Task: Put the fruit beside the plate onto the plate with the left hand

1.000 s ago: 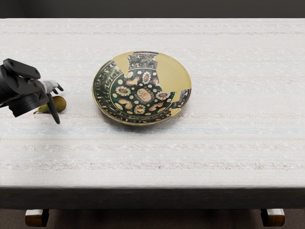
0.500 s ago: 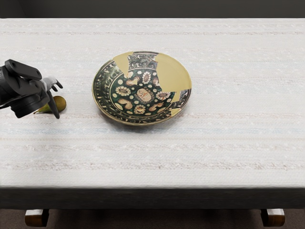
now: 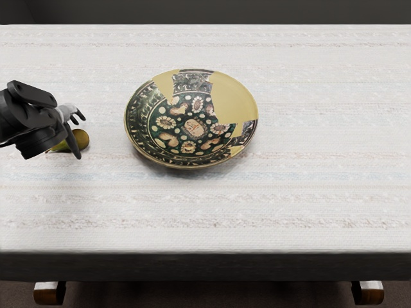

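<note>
Well left of the plate (image 3: pixel 235 97): left hand (image 3: pixel 56 127) right against the fruit (image 3: pixel 81 135) (mostly hidden behind it); gripping or not, cannot tell.

Table (image 3: pixel 308 192): long, spanning the full width; top in pale cloth with faint woven stripes; dark front edge.
Feet: two wooden blocks under the table's front edge, left foot (image 3: pixel 49 292) and right foot (image 3: pixel 367 292).
Floor (image 3: pixel 205 295): beneath the table, dim, brownish.
Backdrop (image 3: pixel 205 11): beyond the table's far edge, dark, possibly a wall.
Light: soft, even.
</note>
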Robot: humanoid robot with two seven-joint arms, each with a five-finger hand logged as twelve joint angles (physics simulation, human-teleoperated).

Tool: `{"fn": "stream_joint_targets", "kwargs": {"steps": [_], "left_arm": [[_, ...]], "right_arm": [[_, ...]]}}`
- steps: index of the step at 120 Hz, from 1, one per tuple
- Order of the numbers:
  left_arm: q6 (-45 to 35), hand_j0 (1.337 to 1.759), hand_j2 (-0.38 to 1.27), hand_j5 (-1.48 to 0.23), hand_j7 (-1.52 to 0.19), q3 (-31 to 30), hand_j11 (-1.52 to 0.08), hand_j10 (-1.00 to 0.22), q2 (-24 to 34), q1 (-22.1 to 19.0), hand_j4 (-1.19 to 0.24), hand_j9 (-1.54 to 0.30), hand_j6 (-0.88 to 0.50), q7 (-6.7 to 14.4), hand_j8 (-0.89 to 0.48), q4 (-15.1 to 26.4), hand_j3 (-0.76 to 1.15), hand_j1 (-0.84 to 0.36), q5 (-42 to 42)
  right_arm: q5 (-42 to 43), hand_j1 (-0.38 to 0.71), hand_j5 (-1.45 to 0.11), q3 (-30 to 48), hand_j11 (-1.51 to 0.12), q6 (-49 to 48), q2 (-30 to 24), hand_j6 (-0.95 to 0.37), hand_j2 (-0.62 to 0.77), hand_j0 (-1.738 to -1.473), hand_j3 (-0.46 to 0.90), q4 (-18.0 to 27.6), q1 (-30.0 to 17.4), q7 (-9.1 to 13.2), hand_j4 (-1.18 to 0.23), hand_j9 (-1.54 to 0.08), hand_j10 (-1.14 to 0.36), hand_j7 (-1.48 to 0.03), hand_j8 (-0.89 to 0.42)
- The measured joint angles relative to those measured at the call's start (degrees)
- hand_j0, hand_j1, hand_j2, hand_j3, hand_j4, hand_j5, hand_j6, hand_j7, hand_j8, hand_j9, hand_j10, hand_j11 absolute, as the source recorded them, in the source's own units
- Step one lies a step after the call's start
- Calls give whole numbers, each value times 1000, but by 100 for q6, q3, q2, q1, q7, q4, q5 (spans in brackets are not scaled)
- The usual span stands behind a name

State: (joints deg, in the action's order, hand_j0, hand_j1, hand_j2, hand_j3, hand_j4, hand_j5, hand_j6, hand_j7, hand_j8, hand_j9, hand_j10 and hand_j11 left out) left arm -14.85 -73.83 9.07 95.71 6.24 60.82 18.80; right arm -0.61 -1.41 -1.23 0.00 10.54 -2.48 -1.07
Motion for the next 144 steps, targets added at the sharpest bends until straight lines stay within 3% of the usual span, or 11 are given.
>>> {"fn": "stream_joint_targets", "kwargs": {"steps": [119, 135, 144], "left_arm": [[9, 1658, 78, -502, -502, 27, -502, -386, -80, -53, -386, -502, -386, -4, -386, 0, 0, -114, 26], [93, 1658, 104, -662, -662, 30, -665, -492, -88, -29, -513, -663, -512, 10, -462, 21, 0, -256, 81], [317, 1654, 177, -767, -779, 25, -814, -435, -81, -9, -642, -779, -460, 19, -407, 34, 0, -316, 83]], "right_arm": [[0, -335, -15, 0, -15, 0, 0, -12, -2, -1658, 0, 1, 1, -1, -12, -15, -12, -15, -12], [0, -335, -15, 0, -15, 0, 0, -12, -2, -1658, 0, 1, -1, 1, -12, -15, -12, -15, -12], [0, -335, -15, 0, -15, 0, 0, -12, -2, -1658, 0, 1, -2, 0, -12, -15, -12, -15, -12]]}}
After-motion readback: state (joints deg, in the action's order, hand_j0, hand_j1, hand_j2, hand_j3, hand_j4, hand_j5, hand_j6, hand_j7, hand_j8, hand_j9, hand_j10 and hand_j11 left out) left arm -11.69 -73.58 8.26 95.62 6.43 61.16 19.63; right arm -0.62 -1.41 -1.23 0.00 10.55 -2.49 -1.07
